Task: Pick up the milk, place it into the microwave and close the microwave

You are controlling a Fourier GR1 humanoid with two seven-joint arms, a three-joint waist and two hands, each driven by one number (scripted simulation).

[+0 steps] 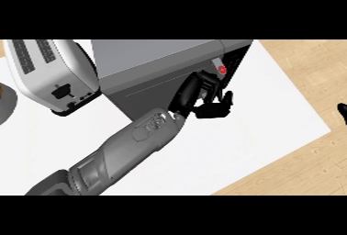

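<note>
Left hand [203, 98] at microwave [163, 64] front, toaster [51, 73] beside

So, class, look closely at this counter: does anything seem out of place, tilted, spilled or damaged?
Nothing looks spilled or damaged. The toaster and the microwave sit skewed to the view's edges. No milk is visible, and the left hand is empty, its fingers open at the microwave's opening.
</note>
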